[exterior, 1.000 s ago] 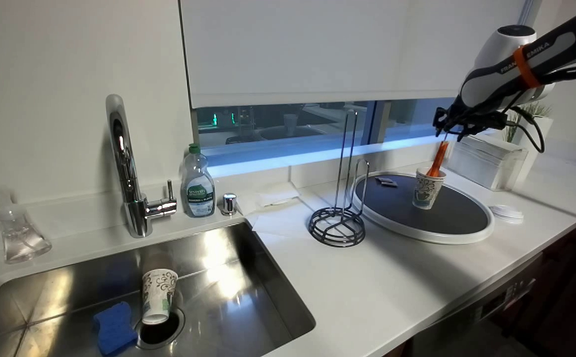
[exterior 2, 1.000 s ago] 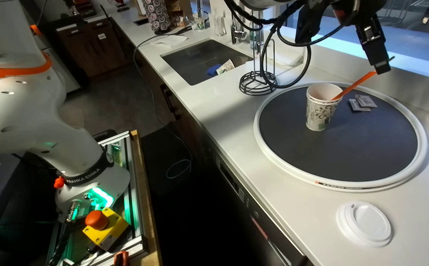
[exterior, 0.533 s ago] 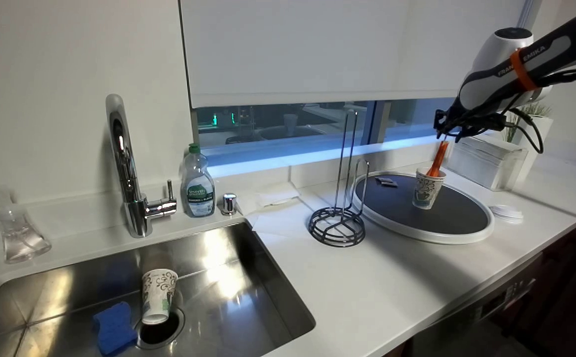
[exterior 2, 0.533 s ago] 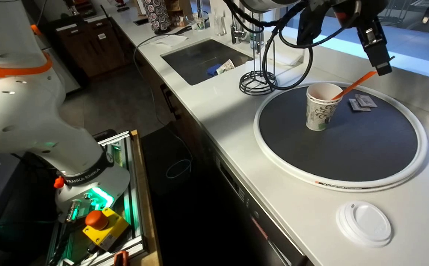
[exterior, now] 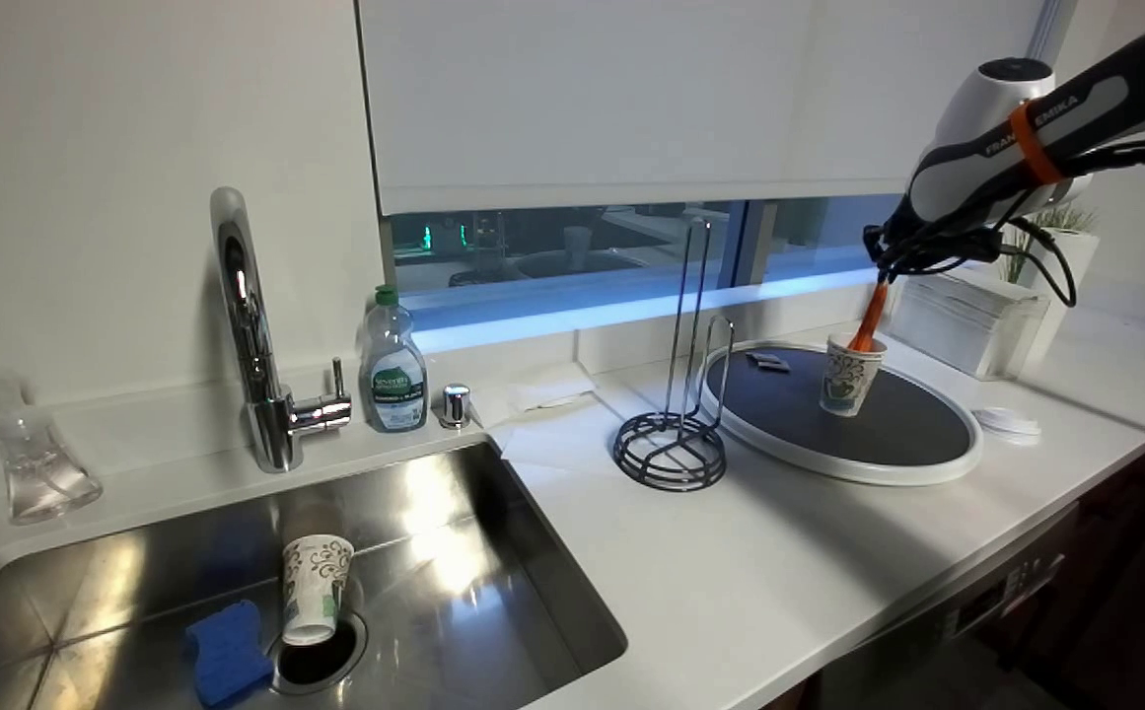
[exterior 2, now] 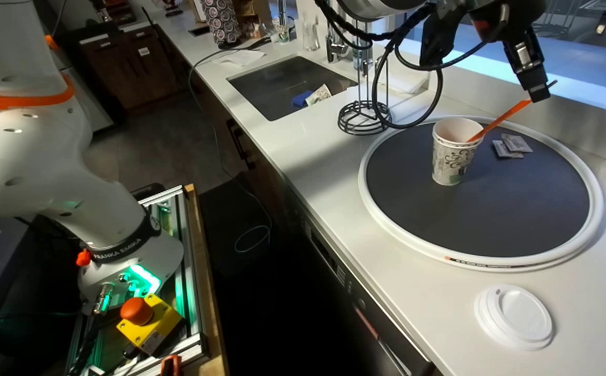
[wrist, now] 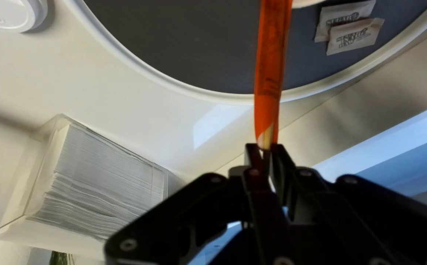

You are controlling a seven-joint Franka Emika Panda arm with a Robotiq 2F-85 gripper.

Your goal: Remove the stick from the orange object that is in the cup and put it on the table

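An orange piece (exterior 2: 503, 119) leans out of a patterned paper cup (exterior: 848, 380), tilted toward the window side in both exterior views. From its upper end a thin wooden stick (wrist: 267, 136) sticks out, pale where it meets the orange. The gripper (wrist: 264, 147) has its jaws drawn close together with the stick between them, right at the orange piece's top; it is still closing on the stick. In an exterior view the stick's far end (exterior 2: 553, 82) pokes out beyond the finger. The cup stands upright on a round tray, and the white table (exterior: 690, 592) runs below.
The round dark tray (exterior 2: 490, 224) also bears sugar packets (wrist: 353, 31). Around it stand a wire holder (exterior: 671, 449), white lids (exterior 2: 517, 316) and a napkin box (wrist: 99, 180). The steel sink (exterior: 493, 611) holds another cup (exterior: 316, 592) and a blue sponge (exterior: 229, 651).
The jaws have come closer together around the stick and now meet the top of the orange piece, which has shifted very slightly. The cup has stayed in place.
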